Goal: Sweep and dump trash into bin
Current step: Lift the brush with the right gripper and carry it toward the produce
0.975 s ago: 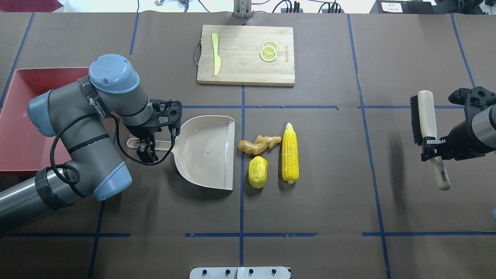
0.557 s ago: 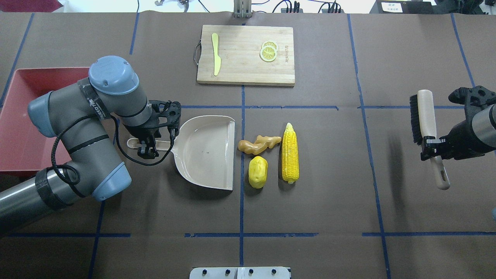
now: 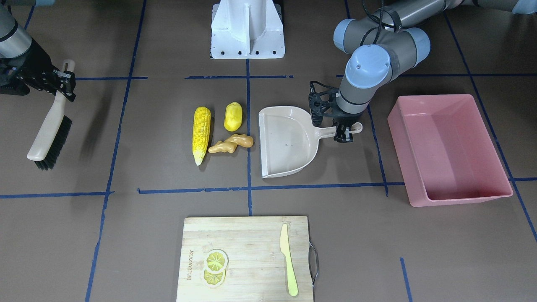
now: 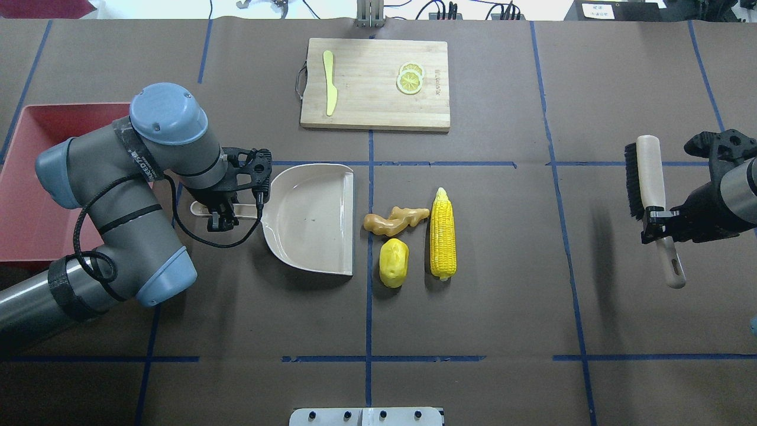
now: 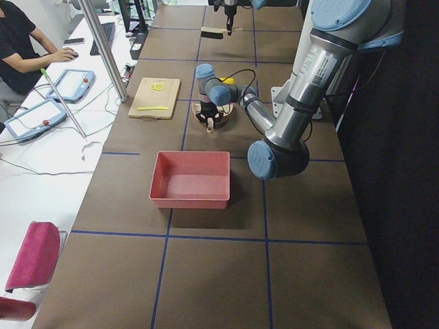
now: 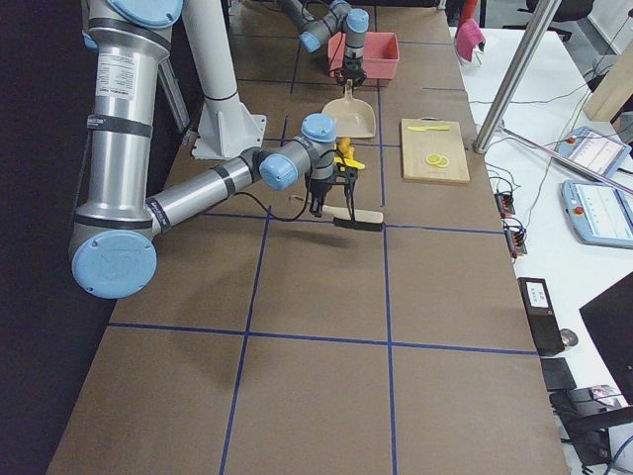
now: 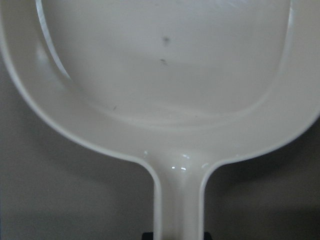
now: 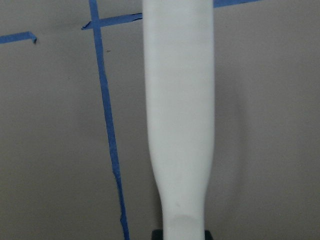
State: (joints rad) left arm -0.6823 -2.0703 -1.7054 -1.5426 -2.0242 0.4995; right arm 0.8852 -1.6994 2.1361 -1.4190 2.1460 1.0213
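Note:
The trash lies in a cluster at mid-table: a corn cob (image 4: pixel 443 234), a lumpy yellow potato piece (image 4: pixel 393 262) and a tan ginger root (image 4: pixel 395 219). Just left of them is the beige dustpan (image 4: pixel 310 219), its open lip facing the trash. My left gripper (image 4: pixel 220 214) is shut on the dustpan's handle. The pink bin (image 4: pixel 18 207) stands at the far left, partly hidden behind my left arm, and shows whole in the front-facing view (image 3: pixel 457 197). Far right, my right gripper (image 4: pixel 656 228) is shut on the handle of a black-bristled brush (image 4: pixel 647 177), held above the table.
A wooden cutting board (image 4: pixel 375 83) at the far side carries a pale yellow knife (image 4: pixel 329 89) and lemon slices (image 4: pixel 410 78). The white robot base (image 3: pixel 247 29) sits at the near edge. A person (image 5: pixel 20 48) sits at a desk beyond the table.
My left gripper has shifted the dustpan toward the far side and slightly left, away from the trash. The brush and right gripper have barely moved. The trash has stayed put.

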